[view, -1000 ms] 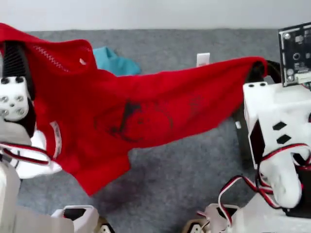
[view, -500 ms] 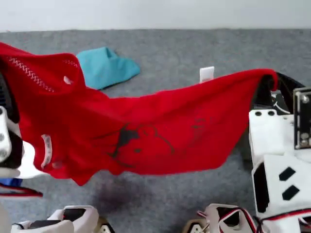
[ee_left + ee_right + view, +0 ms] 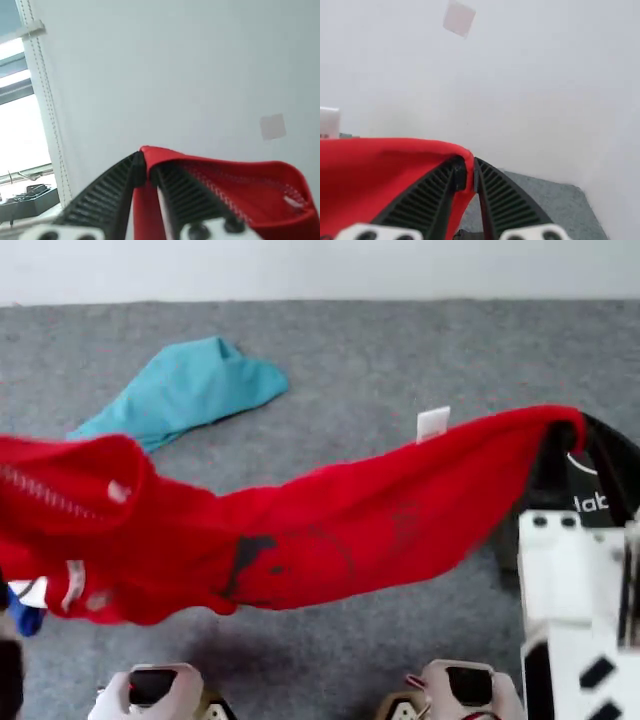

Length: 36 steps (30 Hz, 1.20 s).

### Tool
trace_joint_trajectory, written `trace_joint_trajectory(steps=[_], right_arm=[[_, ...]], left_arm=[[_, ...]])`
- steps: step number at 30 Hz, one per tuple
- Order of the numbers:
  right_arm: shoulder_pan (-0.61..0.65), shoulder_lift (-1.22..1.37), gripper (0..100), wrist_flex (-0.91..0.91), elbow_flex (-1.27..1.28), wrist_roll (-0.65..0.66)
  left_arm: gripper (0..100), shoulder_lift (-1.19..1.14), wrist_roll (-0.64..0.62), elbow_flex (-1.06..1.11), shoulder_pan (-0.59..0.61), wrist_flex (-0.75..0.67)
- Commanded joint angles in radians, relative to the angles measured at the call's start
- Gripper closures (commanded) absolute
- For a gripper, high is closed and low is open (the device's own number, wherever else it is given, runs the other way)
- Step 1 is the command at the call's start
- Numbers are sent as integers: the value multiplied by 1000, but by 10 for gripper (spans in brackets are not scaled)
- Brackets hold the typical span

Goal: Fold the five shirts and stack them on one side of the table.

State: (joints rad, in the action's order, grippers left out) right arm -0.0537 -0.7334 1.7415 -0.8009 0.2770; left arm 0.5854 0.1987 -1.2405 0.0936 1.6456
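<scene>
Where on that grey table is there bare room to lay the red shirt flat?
The widest bare grey table lies along the far side, right of the teal shirt, apart from a small white tag. A narrower strip shows between the hanging red shirt and the arm bases. The left edge looks crowded with blue and white items.

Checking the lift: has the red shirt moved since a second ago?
Yes. The red shirt has shifted toward the arm bases, off the teal shirt it partly covered.
</scene>
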Motion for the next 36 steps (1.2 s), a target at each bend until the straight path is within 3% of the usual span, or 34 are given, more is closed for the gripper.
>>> trace_joint_trajectory(steps=[1, 7, 20, 29, 36], right_arm=[[-12, -10, 988, -7, 0, -8], [-12, -10, 988, -7, 3, -8], [-8, 147, 988, 2, 6, -8], [-4, 329, 988, -2, 6, -8], [-2, 549, 987, -25, 6, -12]], left_arm=[[988, 15, 12, 10, 12, -32], [988, 15, 9, 56, 157, -40], [988, 17, 11, 361, 163, -130], [988, 17, 11, 688, 163, -284], [988, 14, 15, 990, 166, -483]])
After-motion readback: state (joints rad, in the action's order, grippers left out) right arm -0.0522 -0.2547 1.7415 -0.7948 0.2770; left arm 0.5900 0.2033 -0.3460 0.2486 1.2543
